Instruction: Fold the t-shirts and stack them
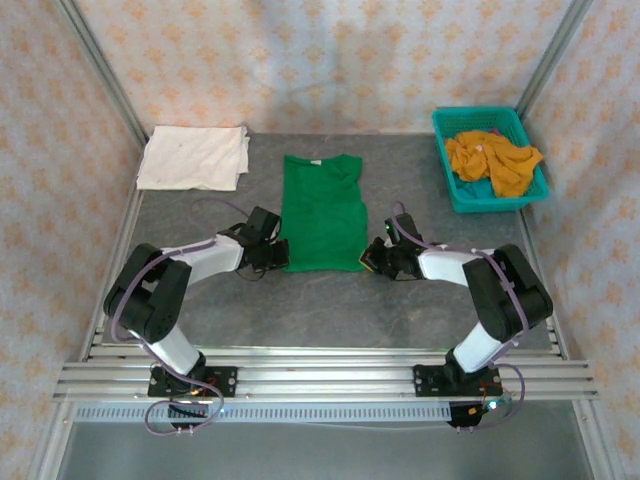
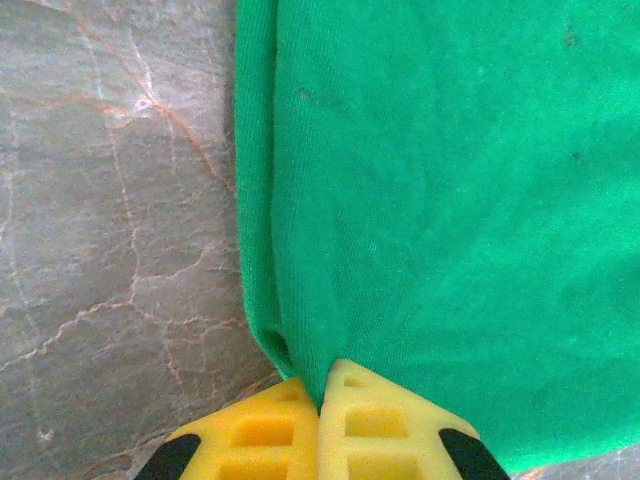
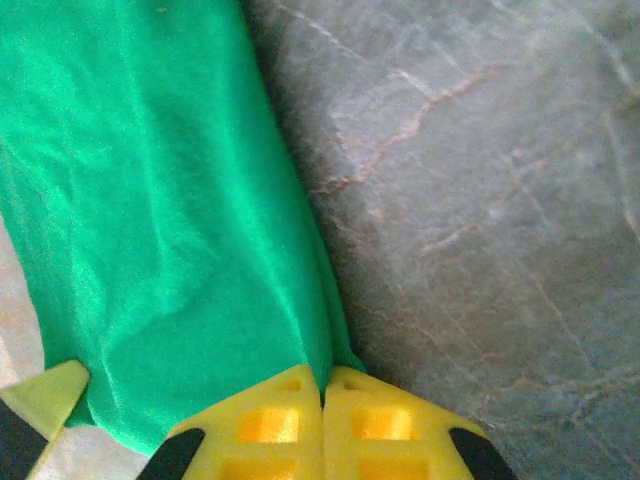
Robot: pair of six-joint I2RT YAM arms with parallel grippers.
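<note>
The green t-shirt (image 1: 321,212) lies flat mid-frame on the worktop (image 1: 300,310), with the left pincer (image 2: 322,392) and right pincer (image 3: 323,390) each clamped on a lower hem corner, so the fold looks about to begin, calling for an even lift toward the collar.

From the left wrist, you see the green t-shirt (image 2: 440,200) run off the top and right edges, while the left fingers (image 2: 265,430), pinched together on its corner, are cut off at the bottom and hide the hem between them. From the right wrist, the shirt runs off top and left, the right fingers (image 3: 270,425) are cropped likewise, and a pale yellow wedge (image 3: 45,395) in the bottom-left corner is too cropped to identify. From above, the mustard-orange t-shirts (image 1: 492,158) lie heaped in the teal basket (image 1: 495,203), their number beyond telling.
</note>
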